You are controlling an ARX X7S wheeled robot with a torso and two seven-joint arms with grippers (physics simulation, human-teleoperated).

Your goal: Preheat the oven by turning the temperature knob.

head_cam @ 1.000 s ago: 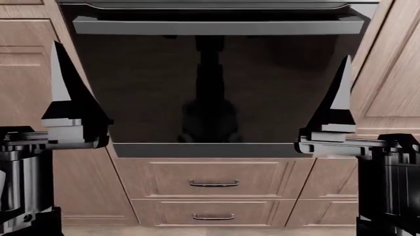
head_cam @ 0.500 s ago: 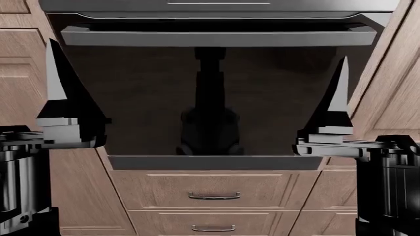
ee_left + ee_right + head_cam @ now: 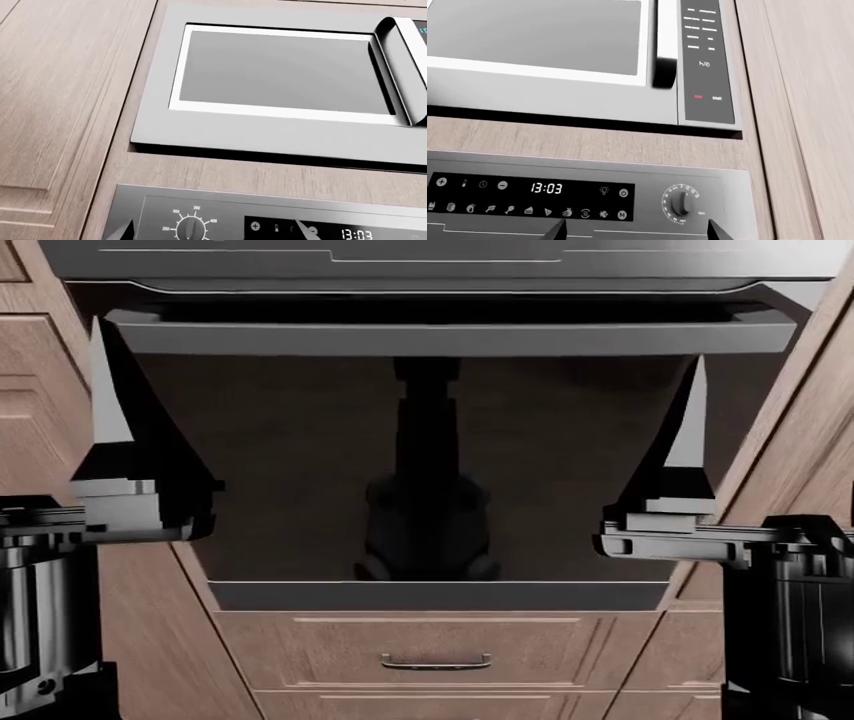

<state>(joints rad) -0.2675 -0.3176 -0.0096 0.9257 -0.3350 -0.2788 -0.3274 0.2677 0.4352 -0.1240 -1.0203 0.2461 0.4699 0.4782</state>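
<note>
Oven (image 3: pixel 441 470) door closed, both grippers' jaws spread wide, holding nothing

1. You have open air between both claws and the oven (image 3: pixel 427 470) front; nothing stands across the dark glass door.
2. The long bar handle (image 3: pixel 454 337) juts out from the door's top edge, so it is the one ledge in your way going upward in the head view.
3. The left knob (image 3: pixel 191 229) and right knob (image 3: pixel 681 203) stand proud of the flat control panel, each with clear panel around it.
4. The microwave (image 3: pixel 280 90) handle protrudes above the panel.
</note>
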